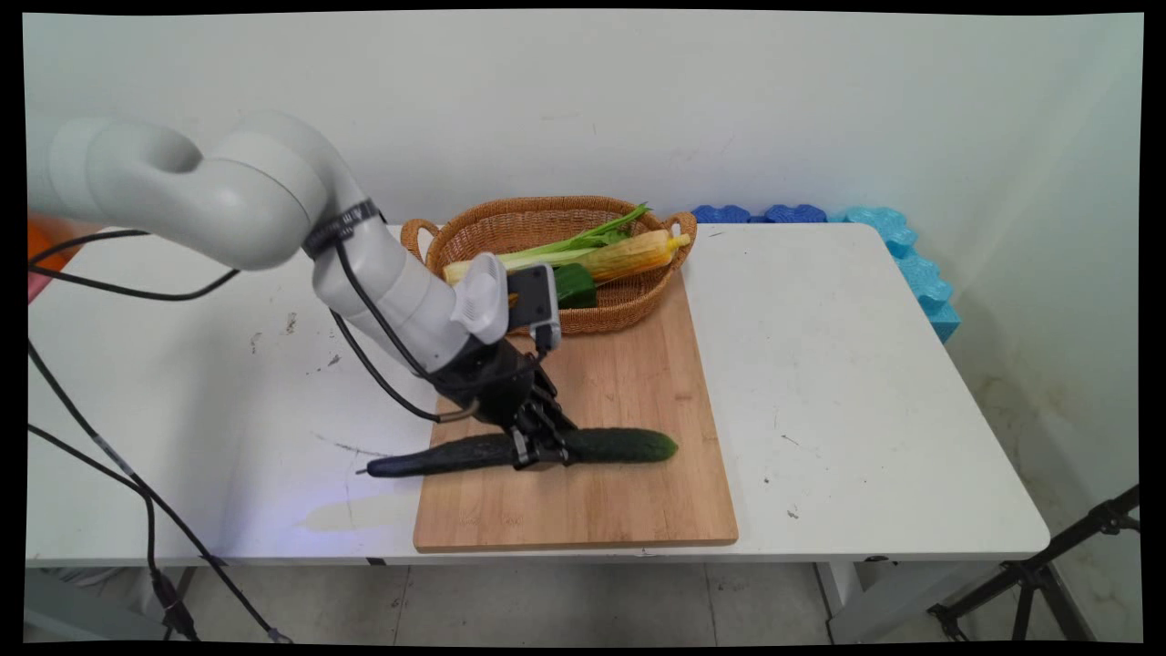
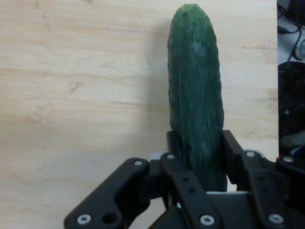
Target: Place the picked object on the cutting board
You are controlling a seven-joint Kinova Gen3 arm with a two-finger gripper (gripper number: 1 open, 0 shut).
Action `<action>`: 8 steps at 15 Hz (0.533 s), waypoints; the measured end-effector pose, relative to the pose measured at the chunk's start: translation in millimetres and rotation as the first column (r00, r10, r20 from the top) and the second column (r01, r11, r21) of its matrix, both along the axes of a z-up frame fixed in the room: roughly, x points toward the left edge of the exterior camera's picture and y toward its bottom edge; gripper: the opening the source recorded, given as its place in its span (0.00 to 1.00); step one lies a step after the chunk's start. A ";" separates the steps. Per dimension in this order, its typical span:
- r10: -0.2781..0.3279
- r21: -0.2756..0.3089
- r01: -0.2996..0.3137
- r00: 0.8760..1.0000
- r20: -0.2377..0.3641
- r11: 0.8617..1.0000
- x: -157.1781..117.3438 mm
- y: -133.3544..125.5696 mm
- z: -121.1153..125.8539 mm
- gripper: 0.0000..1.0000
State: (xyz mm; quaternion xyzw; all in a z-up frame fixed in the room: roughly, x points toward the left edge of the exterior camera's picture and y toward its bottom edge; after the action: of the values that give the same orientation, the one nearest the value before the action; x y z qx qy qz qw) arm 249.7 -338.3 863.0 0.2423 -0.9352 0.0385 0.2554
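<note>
Down low, the gripper (image 1: 539,448) has its jaws clenched around a cucumber's (image 1: 619,445) middle; it is held just above a board (image 1: 638,383) on the tabletop (image 1: 838,364).

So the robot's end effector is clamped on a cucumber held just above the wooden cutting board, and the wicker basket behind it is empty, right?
Not quite. The main view shows the wicker basket holds corn and leafy greens. The rest stands: the end effector is clamped on the cucumber held just above the cutting board.
</note>
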 end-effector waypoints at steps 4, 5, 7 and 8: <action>-0.005 0.010 0.005 1.000 -0.009 1.000 -7.5 -0.2 -14.1 0.00; -0.006 0.010 0.006 1.000 -0.012 1.000 -8.8 -0.5 -16.2 0.00; -0.007 0.008 0.007 1.000 -0.021 1.000 -12.6 -1.5 -22.0 0.00; -0.008 0.007 0.008 1.000 -0.025 1.000 -14.5 -2.1 -24.7 0.00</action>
State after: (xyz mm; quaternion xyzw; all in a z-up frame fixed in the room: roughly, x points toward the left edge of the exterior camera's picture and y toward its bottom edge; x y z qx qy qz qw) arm 235.2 -340.5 838.4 0.2397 -0.9330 0.0312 0.2665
